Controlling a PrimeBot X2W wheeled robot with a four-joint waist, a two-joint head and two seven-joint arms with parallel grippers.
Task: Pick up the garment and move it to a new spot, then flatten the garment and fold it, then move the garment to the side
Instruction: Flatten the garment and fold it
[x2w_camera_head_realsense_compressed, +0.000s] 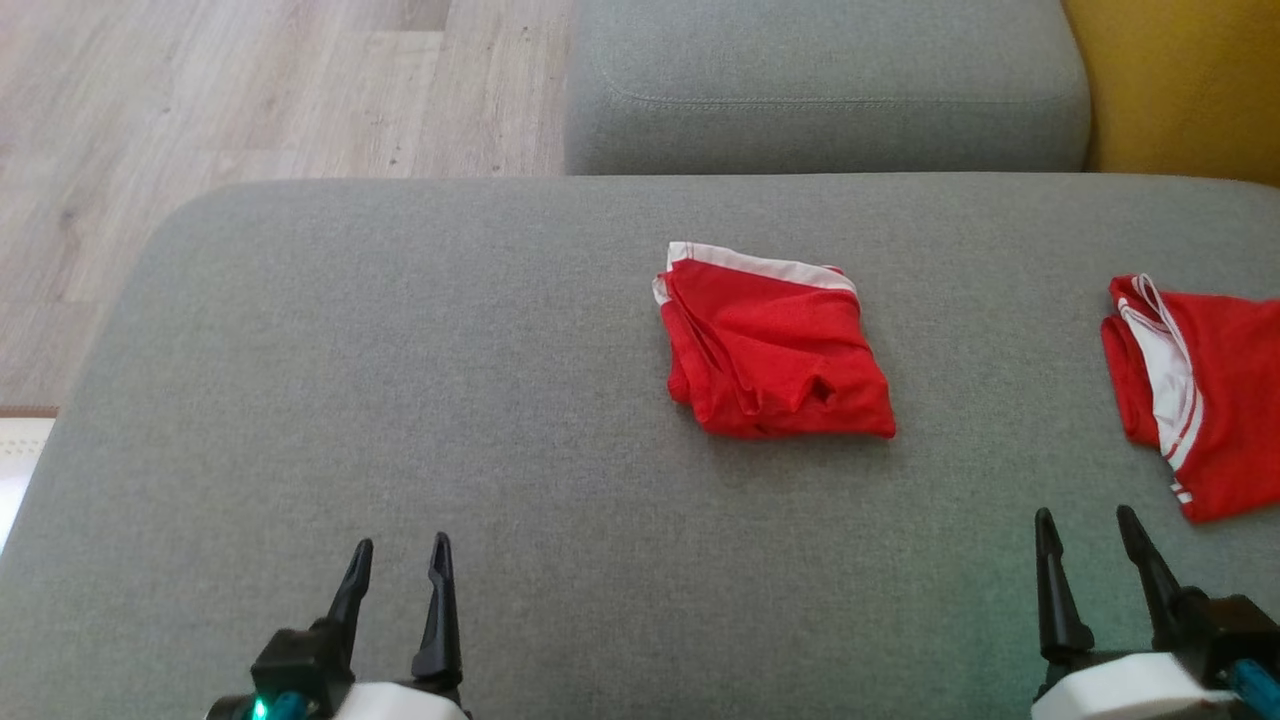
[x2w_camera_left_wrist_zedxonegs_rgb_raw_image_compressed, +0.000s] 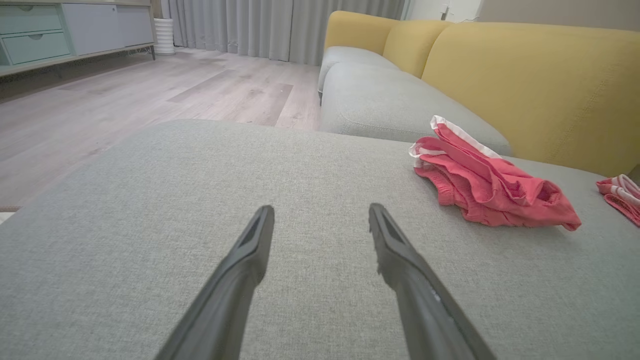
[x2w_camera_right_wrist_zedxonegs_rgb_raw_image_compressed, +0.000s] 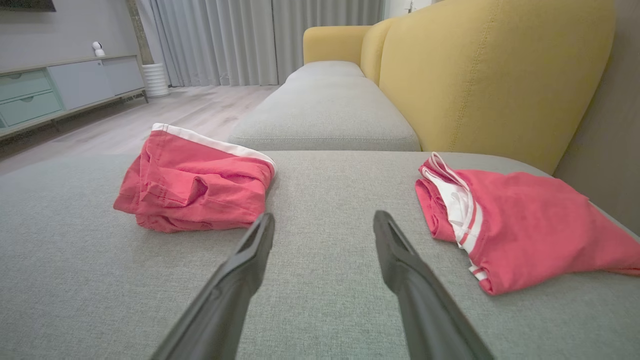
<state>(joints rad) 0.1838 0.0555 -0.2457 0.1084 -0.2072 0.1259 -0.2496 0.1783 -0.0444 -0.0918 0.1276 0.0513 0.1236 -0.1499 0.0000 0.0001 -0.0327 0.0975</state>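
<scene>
On the middle of the broad grey fabric sofa cushion (x2w_camera_head_realsense_compressed: 400, 400) lies the loosely bunched red cloth garment with a white band (x2w_camera_head_realsense_compressed: 775, 350), apart from a second red-and-white garment (x2w_camera_head_realsense_compressed: 1220, 400) at the right. The left gripper (x2w_camera_head_realsense_compressed: 402, 545) and right gripper (x2w_camera_head_realsense_compressed: 1087, 515) hover near the front edge, well short of it, jaws spread wide, holding nothing. The cloth looks light, soft and limp, likely to sag when lifted; the firmer white-banded edge seems the best place to pinch.
</scene>
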